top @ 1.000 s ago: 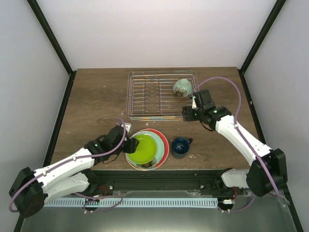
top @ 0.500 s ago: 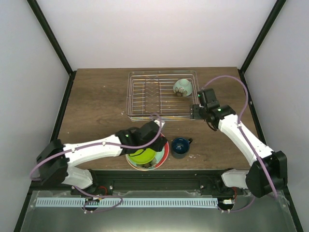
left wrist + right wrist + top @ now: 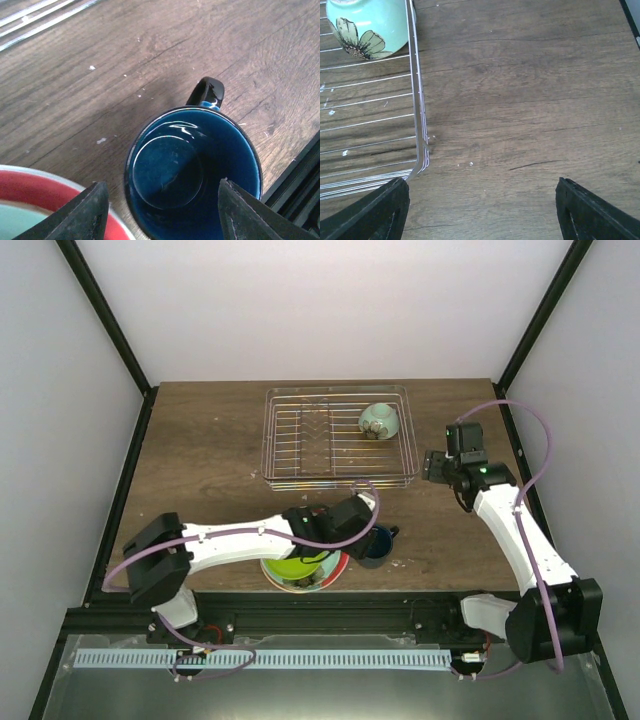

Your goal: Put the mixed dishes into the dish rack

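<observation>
Left gripper (image 3: 161,200): jaws apart, over mug (image 3: 192,165)
Right gripper (image 3: 482,200): jaws apart, over table (image 3: 530,100), 3 o'clock of rack (image 3: 290,440)
Bowl (image 3: 379,420): in rack, 1 o'clock corner
Mug: 3 o'clock of plates (image 3: 295,567)

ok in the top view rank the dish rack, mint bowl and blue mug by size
1. dish rack, clearly largest
2. mint bowl and blue mug look close; the left arm partly hides the mug, so no ranking
</observation>
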Motion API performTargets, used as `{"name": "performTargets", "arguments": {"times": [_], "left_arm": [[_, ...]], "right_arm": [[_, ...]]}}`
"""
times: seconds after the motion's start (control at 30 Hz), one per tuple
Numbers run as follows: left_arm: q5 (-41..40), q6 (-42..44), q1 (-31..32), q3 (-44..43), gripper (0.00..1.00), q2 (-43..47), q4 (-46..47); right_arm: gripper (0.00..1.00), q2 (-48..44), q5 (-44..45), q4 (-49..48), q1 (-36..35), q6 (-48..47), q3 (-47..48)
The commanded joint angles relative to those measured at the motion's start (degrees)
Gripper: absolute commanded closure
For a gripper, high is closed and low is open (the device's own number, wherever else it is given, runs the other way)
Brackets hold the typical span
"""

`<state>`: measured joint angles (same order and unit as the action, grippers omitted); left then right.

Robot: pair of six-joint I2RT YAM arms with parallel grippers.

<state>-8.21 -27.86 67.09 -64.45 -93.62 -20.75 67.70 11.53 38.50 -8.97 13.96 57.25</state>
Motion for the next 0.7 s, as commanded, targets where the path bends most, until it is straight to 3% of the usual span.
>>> {"name": "performTargets", "arguments": {"times": [0.0,0.1,0.27,0.47,0.67], "left_arm": [[-0.4,0.3,1.2,-2.5,0.38,-4.1,-1.3],[0.0,-0.2,1.2,-2.9,0.39,-5.9,-1.3],[-0.1,-0.4,1.2,-3.1,0.53,-7.1,-1.4],[0.5,-0.5,1.2,-3.7,0.79,-8.3,-1.5],[1.5,-0.4,1.2,-4.1,1.00,-9.0,-0.6]], "right_arm": [[0.19,-0.6,-1.7,-0.7,0.5,-0.2,-0.5],[0.19,-0.7,-2.1,-1.0,0.6,-0.5,-0.7],[0.17,-1.3,-2.4,-1.2,0.6,-0.7,-0.7],[0.15,-1.3,-3.2,-1.3,0.6,-1.0,-0.7],[0.07,-1.3,-3.5,-1.5,0.6,-1.3,-0.6]]}}
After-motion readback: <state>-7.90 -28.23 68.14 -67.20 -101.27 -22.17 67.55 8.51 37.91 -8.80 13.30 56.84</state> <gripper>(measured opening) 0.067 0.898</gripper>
